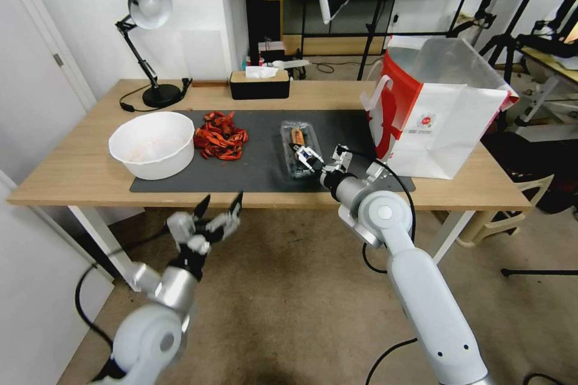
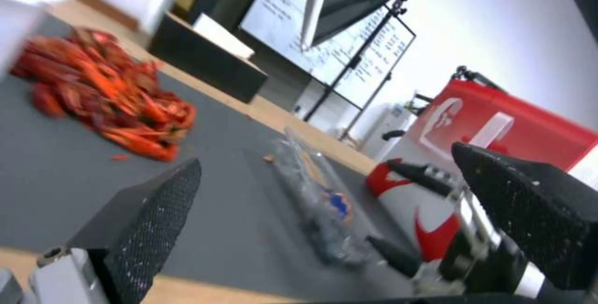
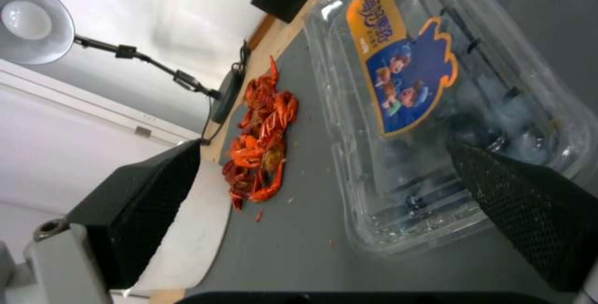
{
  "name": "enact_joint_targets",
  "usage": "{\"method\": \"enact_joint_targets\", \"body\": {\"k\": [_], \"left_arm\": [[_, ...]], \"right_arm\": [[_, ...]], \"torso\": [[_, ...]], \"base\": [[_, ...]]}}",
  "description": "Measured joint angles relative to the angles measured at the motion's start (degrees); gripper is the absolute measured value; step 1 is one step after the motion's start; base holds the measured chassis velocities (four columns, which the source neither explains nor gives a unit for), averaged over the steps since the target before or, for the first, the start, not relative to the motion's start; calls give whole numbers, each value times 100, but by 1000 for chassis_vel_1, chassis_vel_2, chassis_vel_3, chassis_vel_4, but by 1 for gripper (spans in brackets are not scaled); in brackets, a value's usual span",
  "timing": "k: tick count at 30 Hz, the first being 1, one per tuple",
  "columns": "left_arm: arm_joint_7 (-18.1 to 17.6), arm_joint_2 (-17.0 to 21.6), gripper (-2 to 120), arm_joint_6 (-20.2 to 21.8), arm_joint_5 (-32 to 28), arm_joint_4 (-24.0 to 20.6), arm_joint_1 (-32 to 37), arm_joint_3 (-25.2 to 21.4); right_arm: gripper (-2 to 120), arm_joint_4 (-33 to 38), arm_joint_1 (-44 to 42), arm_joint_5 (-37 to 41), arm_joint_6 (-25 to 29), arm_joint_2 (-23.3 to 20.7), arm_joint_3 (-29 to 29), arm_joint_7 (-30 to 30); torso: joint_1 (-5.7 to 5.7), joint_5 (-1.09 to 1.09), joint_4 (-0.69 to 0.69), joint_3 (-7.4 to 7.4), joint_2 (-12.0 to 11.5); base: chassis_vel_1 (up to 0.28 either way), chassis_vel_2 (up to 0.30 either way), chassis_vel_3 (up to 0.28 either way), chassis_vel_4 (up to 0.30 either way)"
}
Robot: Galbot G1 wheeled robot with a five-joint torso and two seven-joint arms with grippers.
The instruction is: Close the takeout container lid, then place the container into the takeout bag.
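Right end effector (image 1: 312, 158) — over takeout container (image 1: 299, 139)

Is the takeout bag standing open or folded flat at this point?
Standing open. The takeout bag sits upright on the table with its mouth spread wide, interior showing. The takeout container lies outside it on the mat.
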Motion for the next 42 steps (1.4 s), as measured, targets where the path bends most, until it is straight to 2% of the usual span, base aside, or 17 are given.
{"method": "enact_joint_targets", "body": {"k": [1, 3, 6, 8, 11, 17, 21, 24, 25, 27, 29, 30, 32, 33, 36, 40, 42], "left_arm": [[0, 0, 100, 0, 0, 0, 0, 0], [-199, 127, 100, 260, -587, 96, -449, 153], [-312, 209, 100, 560, -1107, 291, -942, 287], [-329, 218, 100, 612, -1194, 338, -1038, 312], [-366, 267, 100, 848, -1745, 767, -1768, 490], [-320, 239, 100, 975, -2139, 1268, -2377, 716], [-292, 180, 99, 1012, -2271, 1527, -2618, 871], [-286, 100, 97, 1037, -2361, 1800, -2850, 1052], [-286, 100, 97, 1037, -2361, 1800, -2850, 1052], [-286, 12, 95, 1054, -2423, 2063, -3066, 1220], [-290, -6, 93, 1060, -2439, 2116, -3114, 1249], [-293, -59, 90, 1082, -2471, 2264, -3223, 1332], [-294, -157, 86, 1122, -2487, 2517, -3402, 1497], [-294, -157, 86, 1122, -2487, 2517, -3402, 1497], [-295, -268, 81, 1148, -2486, 2754, -3583, 1688], [-318, -317, 81, 1159, -2484, 2841, -3657, 1747], [-347, -362, 81, 1166, -2462, 2984, -3745, 1813]], "right_arm": [[100, 0, 0, 0, 0, 0, 0, 0], [100, -1, 0, 1, -3, -9, 7, 2], [100, -4, 2, 1, -10, -10, 10, 8], [100, -6, 3, 1, -13, -10, 10, 8], [100, -22, 5, 1, -23, -6, 21, 7], [99, -29, 1, 0, -30, -32, 49, -20], [89, -39, 0, 1, -38, -45, 58, -63], [75, -56, 11, 1, -44, -27, 57, -78], [75, -56, 11, 1, -44, -27, 57, -78], [63, -74, 32, -2, -45, -14, 48, -77], [61, -78, 35, -4, -45, -12, 45, -76], [53, -88, 45, -12, -48, -7, 38, -63], [45, -103, 50, -28, -52, 9, 32, -44], [45, -103, 50, -28, -52, 9, 32, -44], [30, -105, 48, -31, -57, 22, 32, -23], [23, -105, 44, -30, -62, 24, 31, -12], [11, -105, 33, -30, -70, 22, 35, 13]], "torso": [[0, 0, 0, 0, 0], [0, 0, 1, 0, 0], [0, 0, 2, 0, 0], [0, 0, 1, 0, 0], [0, 1, 0, 0, 0], [0, 0, 1, 0, 0], [0, 0, 1, 1, 0], [0, 1, 1, 1, 0], [0, 1, 1, 1, 0], [0, 1, 2, 0, 0], [0, 1, 1, 0, 0], [1, 1, 1, 0, 0], [1, 1, 0, 0, 0], [1, 1, 0, 0, 0], [0, 1, 1, 0, 0], [0, 1, 0, 0, -1], [0, 1, 1, 0, 0]], "base": [[0, 0, 0, 0], [0, 0, 0, 0], [0, 0, 0, 0], [0, 0, 0, 0], [0, 0, 0, 0], [0, 0, 0, 0], [0, 0, 0, 0], [0, 0, 0, 0], [0, 0, 0, 0], [0, 0, 0, 0], [0, 0, 0, 0], [0, 0, 0, 0], [0, 0, 0, 0], [0, 0, 0, 0], [0, 0, 0, 0], [0, 0, 0, 0], [0, 0, 0, 0]]}}
